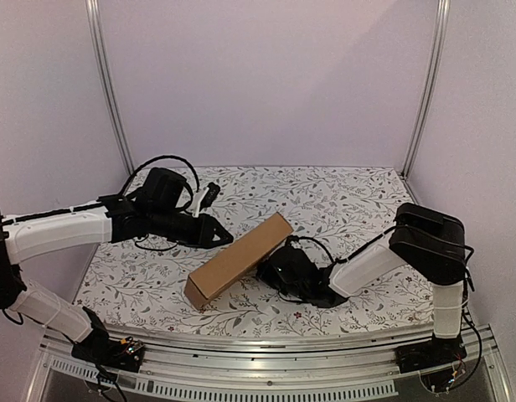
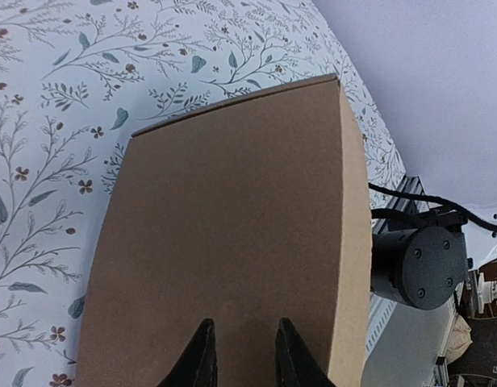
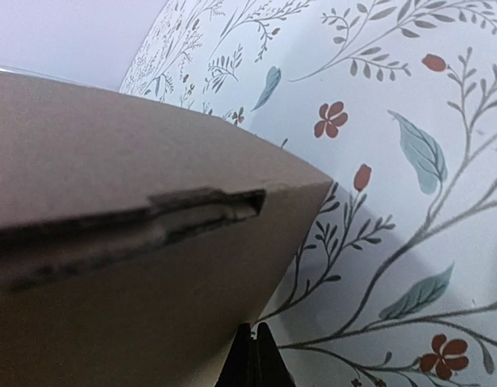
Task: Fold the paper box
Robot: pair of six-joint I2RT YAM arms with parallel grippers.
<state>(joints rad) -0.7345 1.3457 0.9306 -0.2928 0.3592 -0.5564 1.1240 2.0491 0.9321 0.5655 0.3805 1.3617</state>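
The paper box (image 1: 239,258) is a closed, plain brown cardboard box standing on edge diagonally in the middle of the table. My left gripper (image 1: 223,238) is at its upper-left long edge. In the left wrist view its fingers (image 2: 242,334) stand a little apart in front of the box's broad upright face (image 2: 232,242), with nothing between them. My right gripper (image 1: 268,272) is low against the box's right long side. In the right wrist view its tips (image 3: 255,339) are pressed together at the bottom edge of the side wall (image 3: 111,306). That wall shows a slit with a tucked tab (image 3: 208,210).
The table carries a floral cloth (image 1: 342,209). Metal frame posts (image 1: 107,84) stand at the back corners, with pale walls behind. A metal rail (image 1: 266,343) runs along the near edge. The right arm's black joint (image 2: 418,266) shows past the box in the left wrist view.
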